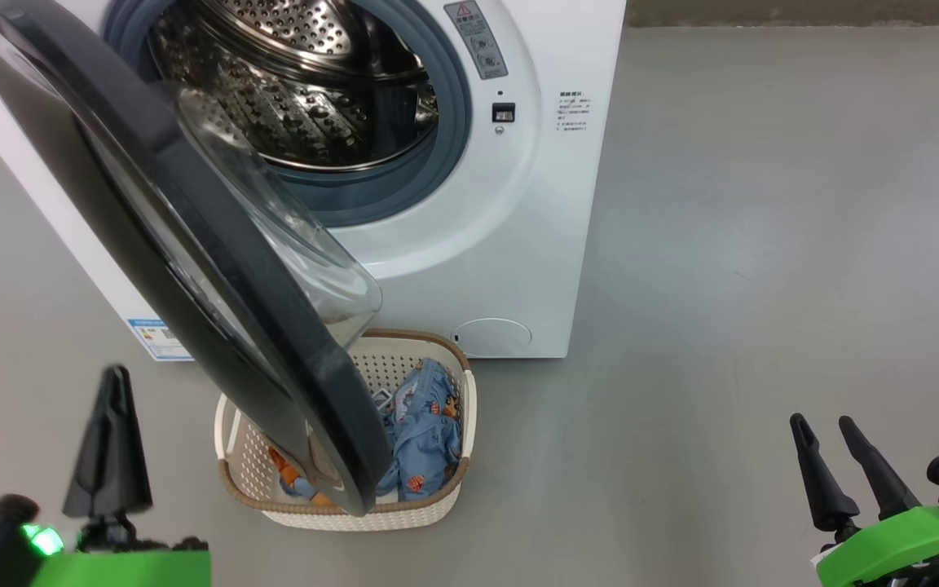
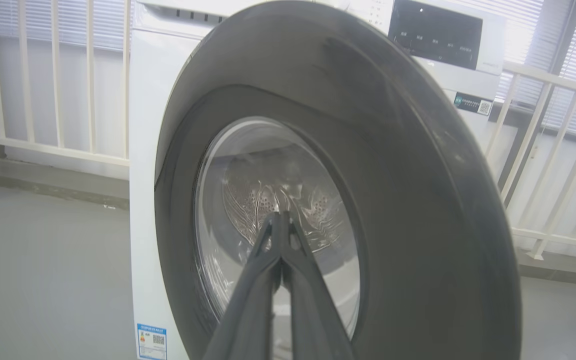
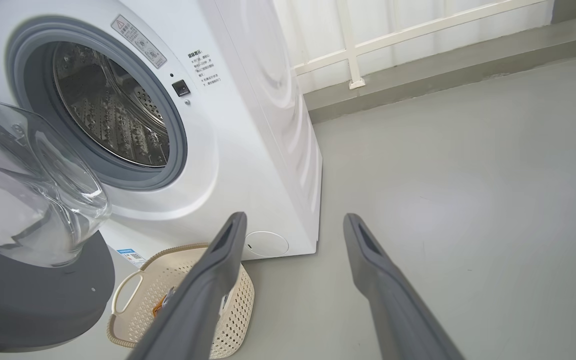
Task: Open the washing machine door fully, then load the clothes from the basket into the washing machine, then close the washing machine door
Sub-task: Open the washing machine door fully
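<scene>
door (image 1: 192,269) ajar, glossy black rim, bulging clear window.

From above, the head view shares the drum (image 1: 298,98) with the right wrist view; the left wrist view faces the washing machine door (image 2: 408,200) closely.

The washing machine door (image 1: 192,244) has a smooth black plastic rim and a clear, glossy glass bowl (image 1: 315,261). The drum (image 1: 298,98) is shiny perforated steel, and its gasket (image 1: 449,139) is matt grey-blue rubber. The washing machine (image 1: 510,269) is glossy white. The basket (image 1: 355,515) is perforated cream plastic, and the clothes (image 1: 425,440) are soft cloth. The fingers (image 3: 203,295) of my right gripper (image 3: 294,216) look matt grey.
</scene>
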Robot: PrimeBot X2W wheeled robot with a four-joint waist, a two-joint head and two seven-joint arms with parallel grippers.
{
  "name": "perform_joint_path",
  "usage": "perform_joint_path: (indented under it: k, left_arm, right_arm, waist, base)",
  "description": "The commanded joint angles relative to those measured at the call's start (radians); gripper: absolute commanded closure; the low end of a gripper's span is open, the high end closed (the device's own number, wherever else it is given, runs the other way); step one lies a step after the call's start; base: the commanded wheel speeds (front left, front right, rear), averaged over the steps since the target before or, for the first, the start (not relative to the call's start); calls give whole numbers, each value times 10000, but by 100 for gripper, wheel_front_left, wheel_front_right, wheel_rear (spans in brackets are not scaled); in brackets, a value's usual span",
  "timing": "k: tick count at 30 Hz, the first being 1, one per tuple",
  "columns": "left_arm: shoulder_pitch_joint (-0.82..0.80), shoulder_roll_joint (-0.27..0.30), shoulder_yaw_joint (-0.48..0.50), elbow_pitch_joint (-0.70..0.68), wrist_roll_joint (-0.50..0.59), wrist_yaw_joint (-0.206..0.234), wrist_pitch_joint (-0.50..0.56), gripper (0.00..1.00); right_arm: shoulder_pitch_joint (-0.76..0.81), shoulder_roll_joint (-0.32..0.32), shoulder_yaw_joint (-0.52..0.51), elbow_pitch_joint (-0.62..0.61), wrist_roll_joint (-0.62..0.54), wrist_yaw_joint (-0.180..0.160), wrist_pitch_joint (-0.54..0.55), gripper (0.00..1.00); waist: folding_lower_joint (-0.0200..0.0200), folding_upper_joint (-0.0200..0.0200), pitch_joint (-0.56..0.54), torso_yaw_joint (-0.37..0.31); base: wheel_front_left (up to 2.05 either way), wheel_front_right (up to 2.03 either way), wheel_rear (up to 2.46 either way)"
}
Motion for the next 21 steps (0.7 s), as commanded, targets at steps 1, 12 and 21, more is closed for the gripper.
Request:
perform_joint_path:
  k: [1, 12, 21]
  left_arm:
    - [-492, 84, 385, -559, -67, -25, -61, 100]
    - [-851, 74, -924, -3516, -306, -23, -61, 100]
    - [-787, 73, -4489, -3008, 420, -15, 111, 100]
  right_arm:
    - [33, -125, 100, -265, -57, 14, -131, 0]
    - [63, -80, -26, -420, -90, 14, -131, 0]
    - [2, -34, -11, -492, -95, 14, -132, 0]
  waist:
    - [0, -1, -10, 11]
    - [0, -1, 29, 68]
    - [0, -1, 140, -7]
  base:
    - [0, 0, 0]
    - [0, 0, 0]
    - [0, 0, 0]
